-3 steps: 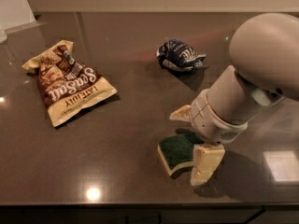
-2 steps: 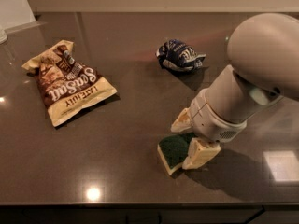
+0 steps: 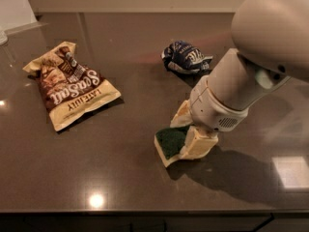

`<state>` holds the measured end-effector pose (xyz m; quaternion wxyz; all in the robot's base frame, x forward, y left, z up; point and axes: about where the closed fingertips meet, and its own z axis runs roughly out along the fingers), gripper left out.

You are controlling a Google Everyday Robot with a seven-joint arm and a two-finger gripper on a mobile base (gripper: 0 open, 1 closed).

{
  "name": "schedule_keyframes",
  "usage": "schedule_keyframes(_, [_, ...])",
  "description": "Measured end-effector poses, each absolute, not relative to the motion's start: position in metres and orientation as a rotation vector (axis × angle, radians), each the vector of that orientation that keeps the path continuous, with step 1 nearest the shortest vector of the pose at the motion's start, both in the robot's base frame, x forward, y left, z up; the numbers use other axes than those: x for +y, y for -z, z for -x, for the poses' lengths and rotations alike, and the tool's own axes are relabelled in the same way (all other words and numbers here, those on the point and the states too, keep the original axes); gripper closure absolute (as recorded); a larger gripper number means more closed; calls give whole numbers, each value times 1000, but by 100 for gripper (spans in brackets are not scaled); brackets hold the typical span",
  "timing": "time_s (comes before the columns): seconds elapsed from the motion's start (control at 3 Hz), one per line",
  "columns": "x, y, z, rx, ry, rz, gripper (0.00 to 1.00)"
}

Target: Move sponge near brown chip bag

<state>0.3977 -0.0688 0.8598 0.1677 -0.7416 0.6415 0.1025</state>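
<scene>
The sponge (image 3: 167,142), dark green on top with a pale yellow base, sits at the front middle of the dark counter. My gripper (image 3: 188,131) comes down on it from the right, and its cream fingers (image 3: 197,144) are closed against the sponge's far and near sides. The sponge's right part is hidden behind the near finger. The brown chip bag (image 3: 70,87), brown and cream-yellow with white lettering, lies flat at the left, well apart from the sponge.
A balled-up dark blue and white bag (image 3: 186,57) lies behind the gripper, toward the back middle. The counter's front edge (image 3: 145,210) runs some way below the sponge. My large white arm (image 3: 260,57) fills the upper right.
The fingers stood wide apart around the sponge a second ago; they have since closed in and now press on it. The sponge has moved a little toward the back left.
</scene>
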Motion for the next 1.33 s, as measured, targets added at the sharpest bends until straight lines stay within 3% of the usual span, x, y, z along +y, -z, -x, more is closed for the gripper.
schedule_keyframes(0.33, [-36,-881,-410,1793,-342,2086,100])
schedule_keyframes(1.33, [67,-898,-446,1680,-408,2084,100])
